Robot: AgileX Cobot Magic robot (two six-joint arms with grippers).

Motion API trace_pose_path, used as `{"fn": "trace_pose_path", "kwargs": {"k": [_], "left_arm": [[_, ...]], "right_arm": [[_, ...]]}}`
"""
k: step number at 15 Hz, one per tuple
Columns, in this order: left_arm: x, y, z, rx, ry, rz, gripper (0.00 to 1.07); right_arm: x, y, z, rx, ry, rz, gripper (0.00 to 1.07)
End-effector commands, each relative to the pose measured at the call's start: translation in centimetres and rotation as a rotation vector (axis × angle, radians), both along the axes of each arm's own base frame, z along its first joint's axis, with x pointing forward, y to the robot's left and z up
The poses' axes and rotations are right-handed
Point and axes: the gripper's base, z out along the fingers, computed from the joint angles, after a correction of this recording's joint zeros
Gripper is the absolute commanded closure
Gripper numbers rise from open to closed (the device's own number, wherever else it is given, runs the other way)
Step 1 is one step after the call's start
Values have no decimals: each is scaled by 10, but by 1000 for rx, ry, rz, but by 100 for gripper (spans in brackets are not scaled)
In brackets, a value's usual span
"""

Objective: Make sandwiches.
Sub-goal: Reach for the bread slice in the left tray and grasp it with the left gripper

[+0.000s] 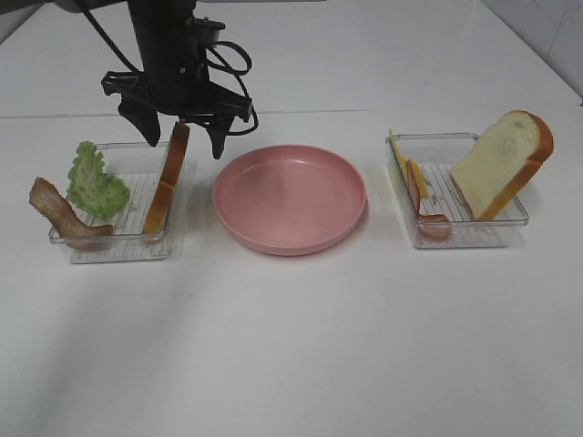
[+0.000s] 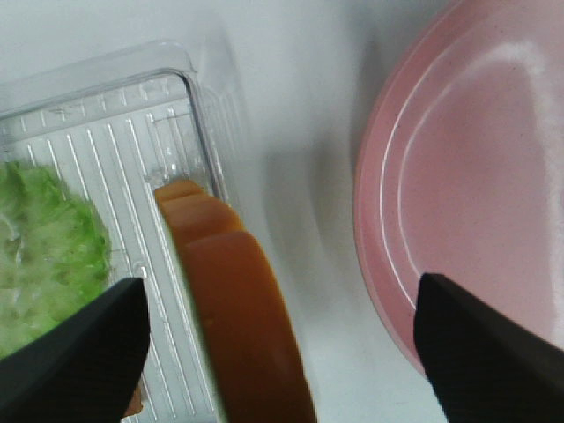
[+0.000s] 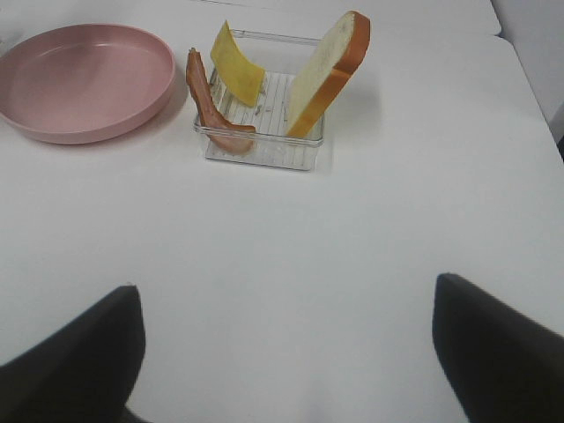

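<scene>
Left wrist: ribbed clear tray, ruffled lettuce, orange-crusted bread.

The plate is pink, lettuce green, bacon brown, cheese yellow, bread white with orange-brown crust.

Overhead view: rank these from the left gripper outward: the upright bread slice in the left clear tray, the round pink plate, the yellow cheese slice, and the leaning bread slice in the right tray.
1. Upright bread slice, left side, just below the left gripper.
2. Round pink plate, centre.
3. Yellow cheese slice, right side.
4. Leaning bread slice, far right.
</scene>
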Motion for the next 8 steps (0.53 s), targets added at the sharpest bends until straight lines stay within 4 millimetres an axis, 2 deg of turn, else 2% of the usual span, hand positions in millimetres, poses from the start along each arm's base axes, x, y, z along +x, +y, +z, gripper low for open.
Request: {"fn": "trace_pose_path", "kwargs": {"k": [1, 2, 3, 7, 8], "left_arm": [[-4, -2, -12, 17, 68, 10, 31], [-4, -2, -12, 18, 67, 11, 34], [-4, -2, -12, 19, 66, 11, 45], [-4, 0, -8, 24, 56, 7, 102], [-4, 0, -6, 23, 53, 4, 106]], "right_arm": [[-3, 0, 0, -12, -25, -1, 28], [-3, 0, 0, -12, -25, -1, 28], [-3, 0, 0, -12, -25, -1, 28], [-3, 0, 0, -12, -25, -1, 28], [-3, 0, 0, -12, -25, -1, 28]]}}
